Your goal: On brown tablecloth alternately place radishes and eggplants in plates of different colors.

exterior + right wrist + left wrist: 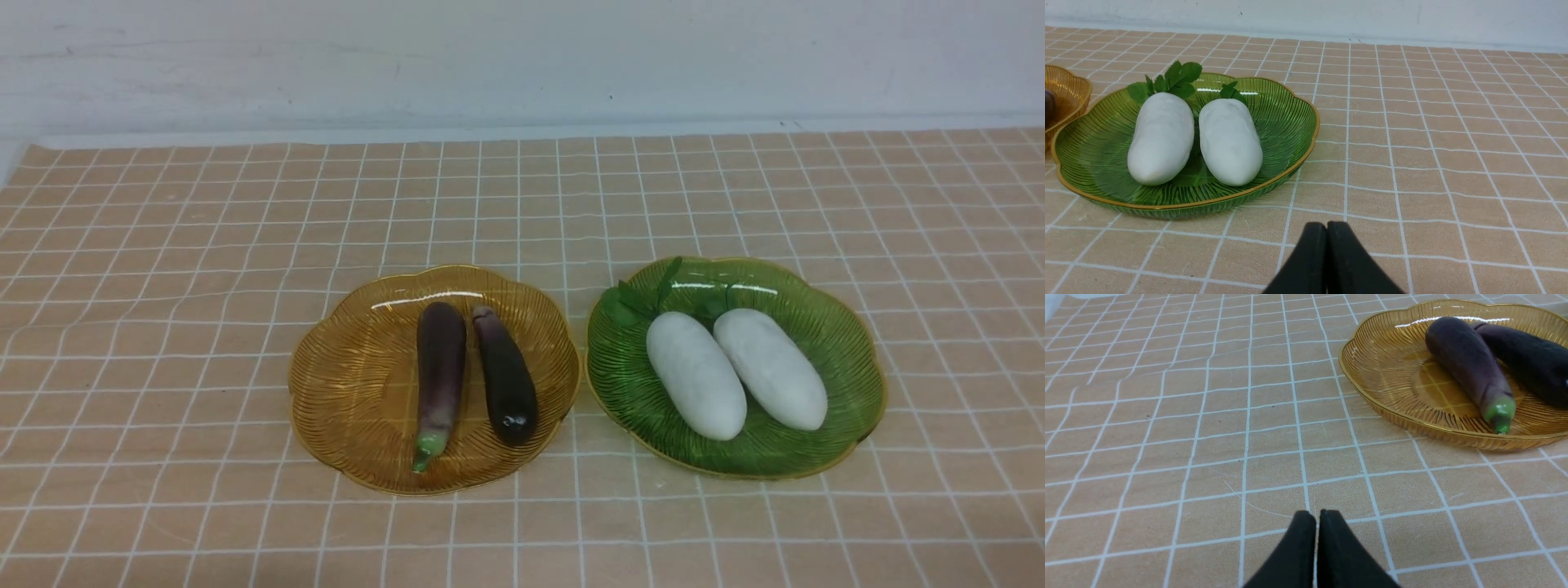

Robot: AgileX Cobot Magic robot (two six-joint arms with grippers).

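two white radishes [696, 376] [771, 369] lie side by side in the green plate [849, 408]. they are fat and smooth, and their green leaves [1173, 79] point to the far side of the plate. both lean a bit, with the leafy ends more to the left and the round bare ends nearer and more to the right.

the two eggplants [442, 376] [506, 377] lie in the yellow-brown plate [343, 392], and that plate is on the left of the green one. the left eggplant is dark purple and has a green tip [1499, 412] that points to the near side. the right eggplant is almost black, and its fat shiny end is nearer. there is a little gap between them, wider at the near ends.

both plates have wavy edges, gold rims and lots of thin lines. they sit very close to each other on the brown tablecloth [204, 327], which has white lines that make squares. a pale wall [522, 65] is behind the cloth.

the left claw [1318, 514] is together, with nothing in it. the right claw [1327, 225] is together too, and it holds nothing. both claws are over the cloth, away from the food.
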